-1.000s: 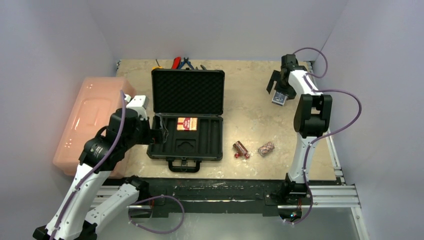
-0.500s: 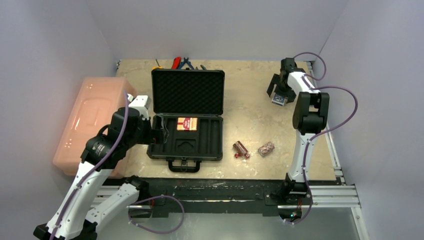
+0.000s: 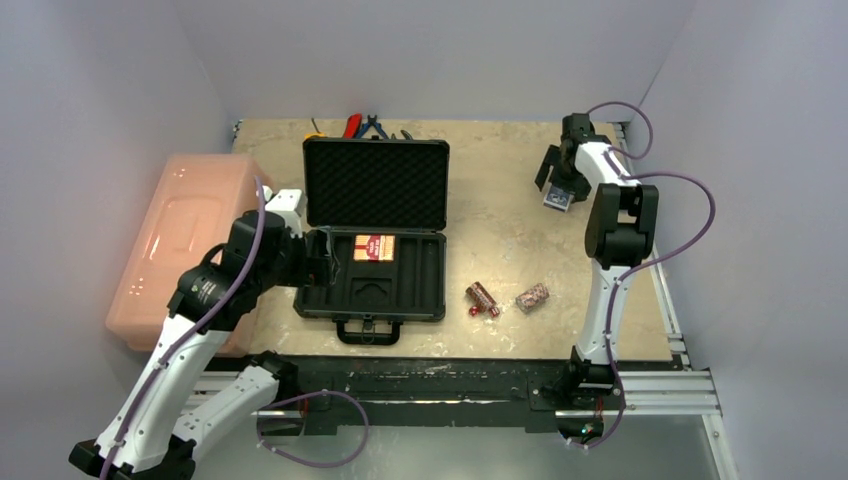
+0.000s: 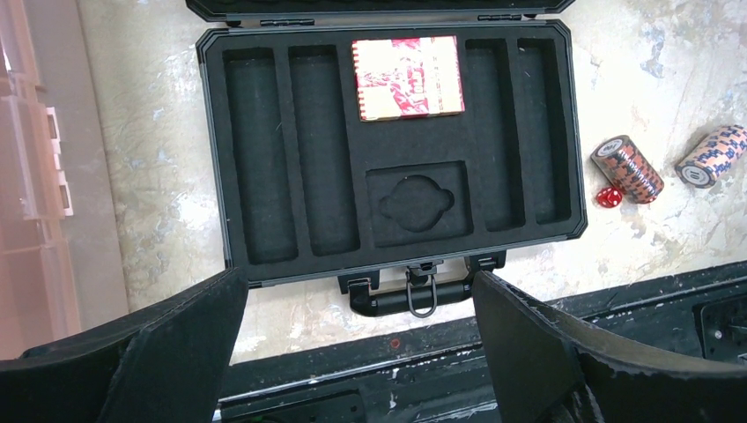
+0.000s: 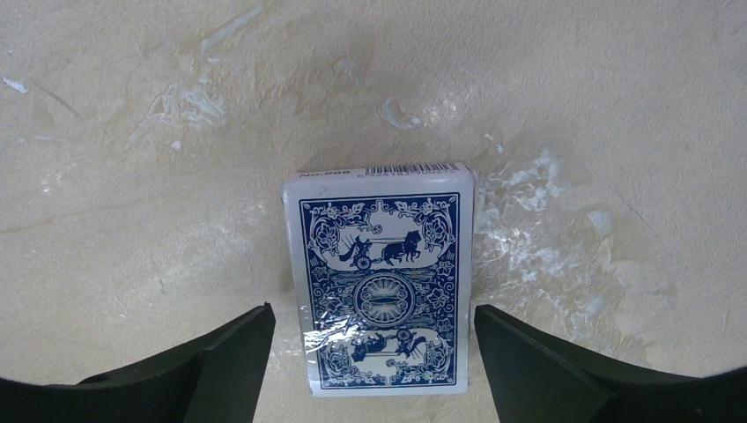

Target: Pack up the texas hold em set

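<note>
L gripper (image 4: pixel 361 352) jaws wide open, hovering above near edge of open black case (image 4: pixel 264 176); lid up, red deck (image 4: pixel 407 77) sits in top-centre slot. Rt of case on table: chip roll (image 4: pixel 627 167) w/ red die (image 4: pixel 606 196) just beside it, 2nd chip roll (image 4: pixel 712 155) near. Far rt: blue deck (image 5: pixel 380 278) flat on table, R gripper (image 5: pixel 372 326) jaws open, straddling it, not clamped.

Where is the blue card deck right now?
In the top view, the blue card deck lies flat on the table, far right, straddled by the open right gripper, right of the black case.
</note>
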Action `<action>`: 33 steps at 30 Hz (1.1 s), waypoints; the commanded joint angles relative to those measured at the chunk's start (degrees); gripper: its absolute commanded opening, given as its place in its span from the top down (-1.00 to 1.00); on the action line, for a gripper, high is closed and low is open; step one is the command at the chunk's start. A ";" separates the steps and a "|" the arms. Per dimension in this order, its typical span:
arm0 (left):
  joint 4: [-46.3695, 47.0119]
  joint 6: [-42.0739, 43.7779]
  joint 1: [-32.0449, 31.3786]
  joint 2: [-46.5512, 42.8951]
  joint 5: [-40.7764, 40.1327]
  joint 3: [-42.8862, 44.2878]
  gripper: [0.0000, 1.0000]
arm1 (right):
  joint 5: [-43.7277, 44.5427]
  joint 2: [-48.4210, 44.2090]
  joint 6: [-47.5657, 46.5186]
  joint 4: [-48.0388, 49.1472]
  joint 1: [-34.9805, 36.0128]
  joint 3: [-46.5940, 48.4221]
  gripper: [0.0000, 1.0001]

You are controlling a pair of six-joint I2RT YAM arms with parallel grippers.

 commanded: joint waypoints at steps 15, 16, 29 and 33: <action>1.22 1.58 -0.10 -1.33 1.80 0.21 -1.00 | -0.30 1.36 -1.13 -0.27 -0.20 -1.49 -0.60; 1.25 1.58 -0.10 -1.51 1.90 0.06 -1.00 | -0.12 1.15 -1.23 -0.19 -0.20 -1.83 -0.57; 0.47 1.60 -0.10 -3.27 1.70 -0.12 -1.00 | -0.97 -3.91 -3.28 1.16 -0.20 -5.35 0.10; 0.49 1.76 -0.10 -2.96 1.80 0.41 -1.00 | -1.87 -6.31 -4.09 1.53 -0.20 -5.92 0.29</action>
